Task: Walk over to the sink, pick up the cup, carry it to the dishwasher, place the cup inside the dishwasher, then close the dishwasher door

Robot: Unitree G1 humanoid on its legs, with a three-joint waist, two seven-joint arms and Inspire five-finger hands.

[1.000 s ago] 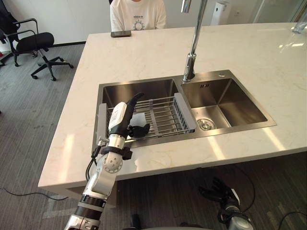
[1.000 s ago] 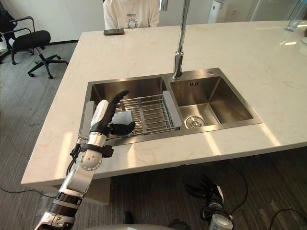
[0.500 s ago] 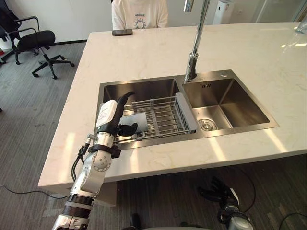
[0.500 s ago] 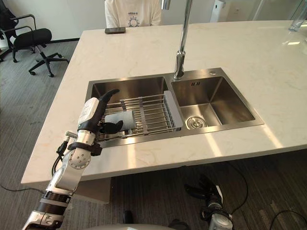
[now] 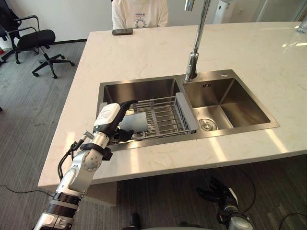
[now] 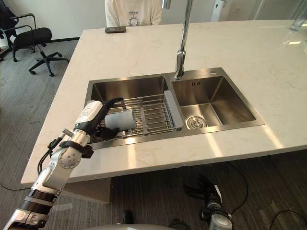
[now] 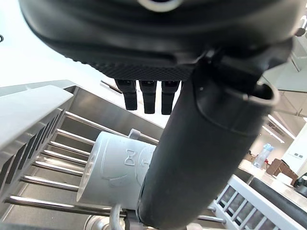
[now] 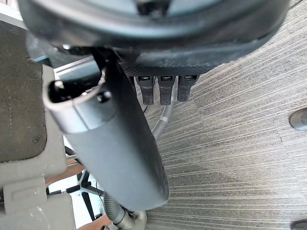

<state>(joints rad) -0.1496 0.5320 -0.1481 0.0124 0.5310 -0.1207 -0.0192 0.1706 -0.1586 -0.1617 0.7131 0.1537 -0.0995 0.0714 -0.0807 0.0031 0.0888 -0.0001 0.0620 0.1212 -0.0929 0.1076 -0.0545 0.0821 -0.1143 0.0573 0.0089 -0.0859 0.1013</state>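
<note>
Grey cup (image 5: 136, 122) lies sideways on a rack (image 5: 165, 114); the open, empty left robot hand (image 5: 109, 116) may nudge it rolling away.

A kitchen set inside an office: a pale stone-look island desk (image 5: 144, 52) carries a twin-basin steel sink (image 5: 230, 96) with a tall chrome tap (image 5: 195, 45) and a wire draining rack (image 5: 163, 115) across the left basin. Around it the floor is grey ribbed carpet (image 5: 29, 124) (not kitchen tile), and a black swivel office chair (image 5: 33, 40) on castors stands by the white wall. A person (image 5: 139, 12) in a pale top sits at the far edge, a dark phone (image 5: 122, 32) lying before them.
</note>
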